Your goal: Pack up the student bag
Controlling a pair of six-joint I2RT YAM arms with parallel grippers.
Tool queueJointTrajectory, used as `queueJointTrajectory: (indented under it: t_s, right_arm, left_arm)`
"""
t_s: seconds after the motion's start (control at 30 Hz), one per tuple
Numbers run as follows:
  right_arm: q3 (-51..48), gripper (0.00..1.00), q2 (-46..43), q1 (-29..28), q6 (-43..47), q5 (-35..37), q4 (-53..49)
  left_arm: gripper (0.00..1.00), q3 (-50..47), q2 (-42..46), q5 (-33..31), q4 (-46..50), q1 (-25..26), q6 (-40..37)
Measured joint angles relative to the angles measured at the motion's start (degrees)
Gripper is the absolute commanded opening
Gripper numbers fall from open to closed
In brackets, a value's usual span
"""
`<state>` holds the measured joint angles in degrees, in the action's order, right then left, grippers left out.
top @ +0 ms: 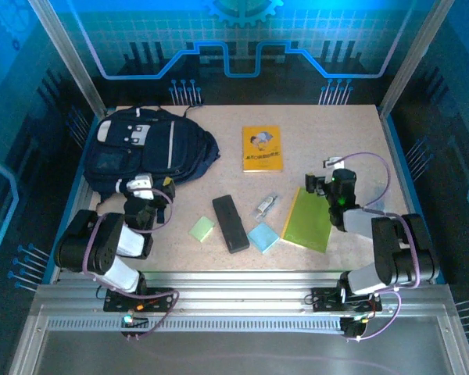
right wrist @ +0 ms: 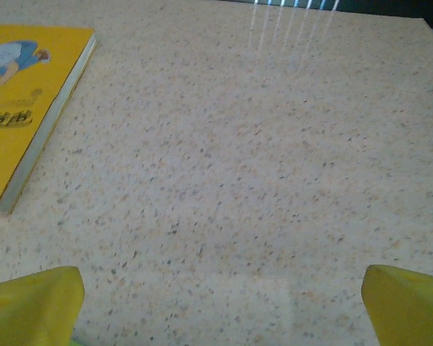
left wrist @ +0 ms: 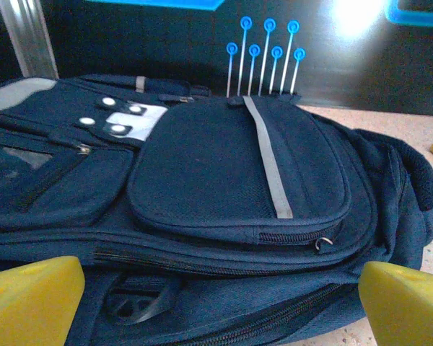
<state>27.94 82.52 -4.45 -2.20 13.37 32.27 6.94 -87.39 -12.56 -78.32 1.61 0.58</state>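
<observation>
The bag [top: 148, 148] lies flat at the far-left corner of the table [top: 352, 133], front pocket facing up. The left gripper [left wrist: 216, 310] sits at the bag's near edge with its jaws wide apart, holding nothing. The right gripper [top: 324, 183] stands well to the right of the bag over bare table, jaws wide apart and empty. A yellow book [top: 262, 148] lies just right of the bag. A black case [top: 230, 223] and a green folder [top: 309, 220] lie nearer the arms, to the bag's right.
</observation>
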Motion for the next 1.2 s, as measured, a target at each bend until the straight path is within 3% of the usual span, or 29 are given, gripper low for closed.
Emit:
queueJointTrajectory:
  t_s: [0.2,0.3,0.4,0.53,0.77,0.87,1.07,1.2]
  right_arm:
    - [7.3,1.00,-6.5,-0.1,-2.4,1.2,-11.1]
    - [10.7,1.00,-8.0,-1.0,-5.2,1.1,-17.4]
    - [13.3,1.00,-8.3,-3.4,-7.6,0.7,-22.9]
    - [17.6,1.00,-8.1,-8.3,-10.2,0.5,-30.0]
    - [27.7,1.00,-3.7,-15.5,-12.3,-0.1,-38.9]
    - [30.3,1.00,-1.7,-18.2,-12.4,-0.3,-41.2]
    - [32.8,1.00,2.5,-22.3,-12.4,-2.2,-43.3]
    - [33.6,1.00,5.5,-23.9,-12.4,-3.4,-43.6]
  left_arm:
    - [0.99,-3.8,12.8,-4.9,1.2,0.0,2.3]
    - [0.99,-3.4,20.9,-6.3,6.8,0.1,4.6]
    - [0.99,2.6,29.9,-7.0,23.4,0.1,8.9]
    - [0.99,14.0,33.9,-7.2,42.3,0.2,16.6]
    - [0.99,26.0,28.3,-6.7,72.8,0.2,32.7]
    - [0.99,27.8,24.0,-5.4,80.7,0.2,38.8]
    - [0.99,27.8,15.4,-0.1,84.5,0.4,52.2]
    - [0.97,27.7,11.0,-0.5,83.8,1.8,61.1]
